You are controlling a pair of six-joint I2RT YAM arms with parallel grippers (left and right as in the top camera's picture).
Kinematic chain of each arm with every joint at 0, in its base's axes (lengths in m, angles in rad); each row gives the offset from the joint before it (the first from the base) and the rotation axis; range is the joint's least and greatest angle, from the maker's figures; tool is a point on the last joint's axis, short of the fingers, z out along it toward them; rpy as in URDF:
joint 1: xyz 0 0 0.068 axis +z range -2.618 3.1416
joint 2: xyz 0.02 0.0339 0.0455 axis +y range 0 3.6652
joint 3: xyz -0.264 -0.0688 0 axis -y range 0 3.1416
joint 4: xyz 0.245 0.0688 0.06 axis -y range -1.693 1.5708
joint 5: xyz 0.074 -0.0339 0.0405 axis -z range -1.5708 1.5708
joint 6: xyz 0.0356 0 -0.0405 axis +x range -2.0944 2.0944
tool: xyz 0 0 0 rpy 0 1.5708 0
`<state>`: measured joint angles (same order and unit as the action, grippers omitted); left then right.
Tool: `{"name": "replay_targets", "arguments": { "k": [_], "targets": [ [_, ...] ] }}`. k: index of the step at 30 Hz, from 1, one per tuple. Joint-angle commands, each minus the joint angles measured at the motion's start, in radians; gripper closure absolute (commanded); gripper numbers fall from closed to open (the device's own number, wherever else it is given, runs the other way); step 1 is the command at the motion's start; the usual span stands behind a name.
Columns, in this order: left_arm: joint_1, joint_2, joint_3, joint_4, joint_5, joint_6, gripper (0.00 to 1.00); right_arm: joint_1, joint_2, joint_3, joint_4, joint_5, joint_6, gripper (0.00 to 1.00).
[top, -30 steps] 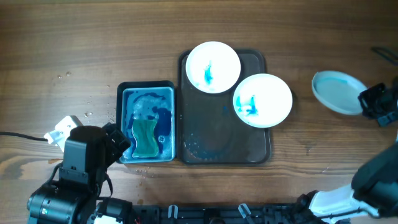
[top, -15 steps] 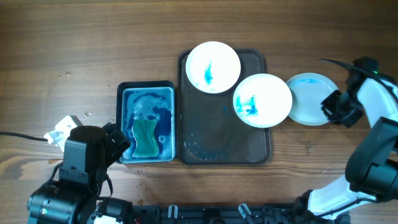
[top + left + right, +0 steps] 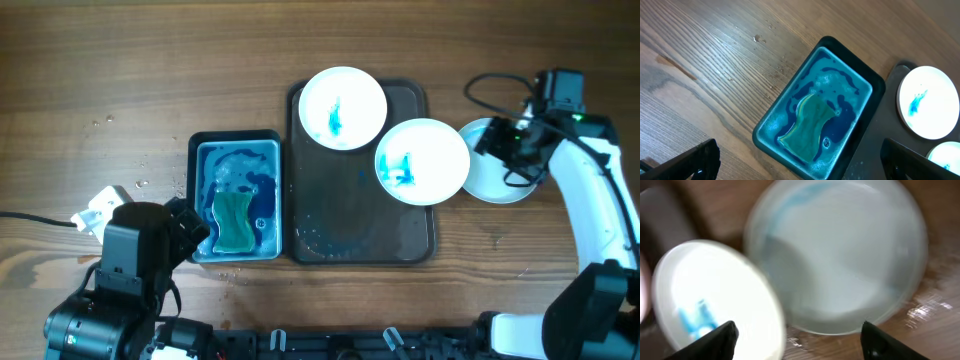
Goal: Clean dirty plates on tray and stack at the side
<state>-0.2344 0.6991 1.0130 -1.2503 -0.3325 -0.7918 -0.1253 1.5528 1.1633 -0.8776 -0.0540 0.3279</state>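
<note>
Right gripper (image 3: 797,340) gapes empty over the round white plate (image 3: 487,182), just beside the right rim of the dark grey rectangular tray (image 3: 350,210), whose length runs toward the robot. Left gripper (image 3: 800,161) wide open, empty.

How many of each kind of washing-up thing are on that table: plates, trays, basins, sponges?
White plates: 3
Dark tray: 1
Basin of blue water: 1
Green sponge: 1
Total: 6
</note>
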Motion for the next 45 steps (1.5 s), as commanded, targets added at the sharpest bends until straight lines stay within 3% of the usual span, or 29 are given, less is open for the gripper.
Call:
{"name": "replay_targets", "arguments": {
  "k": [1,5,7,12,16,26,32,35,41,44,45],
  "targets": [
    [0.004,-0.005,0.010,0.003,-0.019,-0.013,0.00,0.031,0.023,-0.053,0.044,-0.021,-0.063,0.21],
    [0.004,-0.005,0.010,0.003,-0.019,-0.013,0.00,0.031,0.060,-0.109,0.139,0.045,-0.050,0.28],
    [0.004,-0.005,0.010,0.003,-0.019,-0.013,0.00,0.031,0.076,-0.142,0.185,0.008,-0.068,0.36],
    [0.004,-0.005,0.010,0.003,-0.019,-0.013,0.00,0.031,0.105,-0.221,0.256,-0.081,-0.071,0.62],
    [0.004,-0.005,0.010,0.003,-0.019,-0.013,0.00,0.031,0.093,-0.227,0.254,-0.084,-0.092,0.96],
    [0.004,-0.005,0.010,0.003,-0.019,-0.013,0.00,0.044,-0.133,-0.212,0.116,-0.174,-0.093,0.96],
    [0.004,-0.005,0.010,0.003,-0.019,-0.013,0.00,0.189,-0.204,-0.229,0.023,-0.201,-0.092,0.96],
    [0.004,-0.005,0.010,0.004,-0.019,-0.013,0.00,0.309,-0.188,-0.292,0.072,-0.197,-0.050,0.96],
    [0.004,-0.005,0.010,0.017,0.006,-0.033,0.00,0.462,-0.123,-0.467,0.297,-0.075,0.226,0.96],
    [0.004,-0.005,0.010,0.040,0.135,-0.032,0.00,0.462,-0.105,-0.478,0.359,-0.076,0.212,0.93],
    [0.004,-0.005,0.010,0.062,0.188,-0.032,0.00,0.462,-0.106,-0.472,0.365,-0.076,0.178,0.85]
  ]
}}
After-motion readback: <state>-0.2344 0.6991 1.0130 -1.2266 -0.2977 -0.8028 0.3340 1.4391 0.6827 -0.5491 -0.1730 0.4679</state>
